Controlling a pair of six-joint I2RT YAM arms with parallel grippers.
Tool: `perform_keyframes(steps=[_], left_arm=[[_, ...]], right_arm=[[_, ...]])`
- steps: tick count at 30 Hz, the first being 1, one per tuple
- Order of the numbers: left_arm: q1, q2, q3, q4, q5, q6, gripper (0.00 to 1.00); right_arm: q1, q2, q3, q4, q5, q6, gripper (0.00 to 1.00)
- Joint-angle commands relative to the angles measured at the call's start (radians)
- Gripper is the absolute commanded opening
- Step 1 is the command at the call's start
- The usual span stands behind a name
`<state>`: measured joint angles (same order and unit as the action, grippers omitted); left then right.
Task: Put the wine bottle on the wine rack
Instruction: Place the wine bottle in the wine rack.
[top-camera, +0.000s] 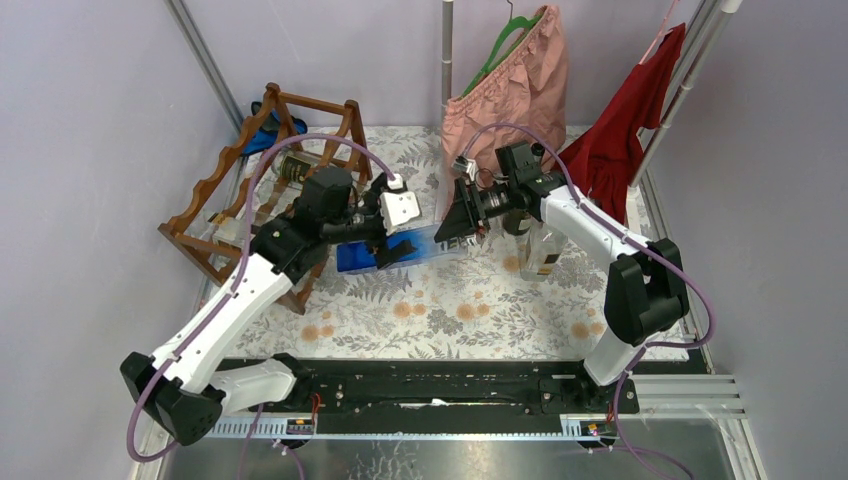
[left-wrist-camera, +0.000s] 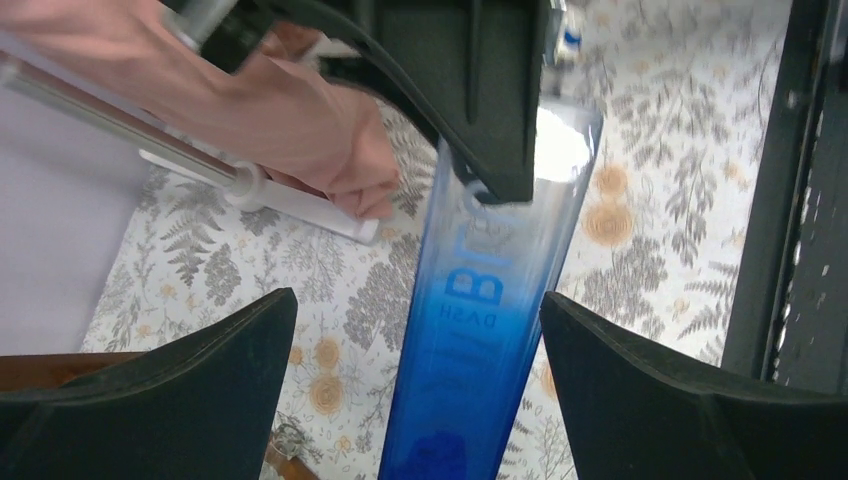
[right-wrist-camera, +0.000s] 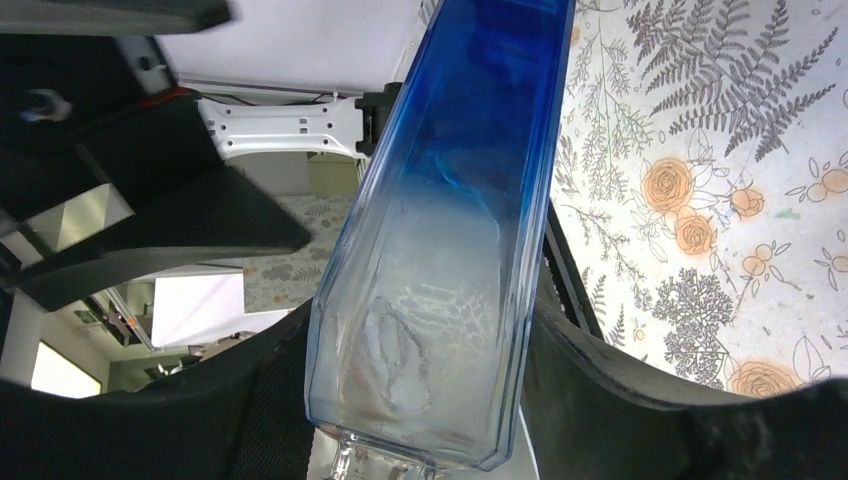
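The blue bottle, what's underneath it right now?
Only the floral tablecloth shows beneath the blue bottle, which the right tool holds clear of it. The patch straight below is covered by the bottle itself.

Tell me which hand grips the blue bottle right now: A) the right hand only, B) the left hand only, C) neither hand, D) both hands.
A: the right hand has its fingers pressed against both sides of the blue bottle, while the left hand stands open with a gap on either side of it.
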<state>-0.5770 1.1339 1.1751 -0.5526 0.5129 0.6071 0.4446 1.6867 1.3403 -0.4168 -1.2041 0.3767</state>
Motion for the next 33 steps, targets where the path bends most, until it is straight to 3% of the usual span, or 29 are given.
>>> perform_keyframes(steps=[1,8,16,21,33], left_arm=[[0.003,-0.014,0.153,0.061,-0.06,-0.162,0.99],[0.008,-0.043,0.355,0.029,-0.19,-0.313,0.98],[0.008,-0.137,0.34,0.027,-0.323,-0.335,0.98],[0.008,-0.172,0.317,0.014,-0.345,-0.35,0.98],[0.008,-0.188,0.318,-0.007,-0.373,-0.327,0.98]], right_arm=[[0.009,-0.099,0.03,0.209,-0.125,0.08,0.0],[0.046,-0.173,-0.13,0.703,-0.018,0.344,0.0],[0.1,-0.208,-0.217,0.979,0.115,0.469,0.0],[0.114,-0.176,-0.219,1.091,0.212,0.575,0.0],[0.144,-0.122,-0.201,1.096,0.284,0.604,0.0]])
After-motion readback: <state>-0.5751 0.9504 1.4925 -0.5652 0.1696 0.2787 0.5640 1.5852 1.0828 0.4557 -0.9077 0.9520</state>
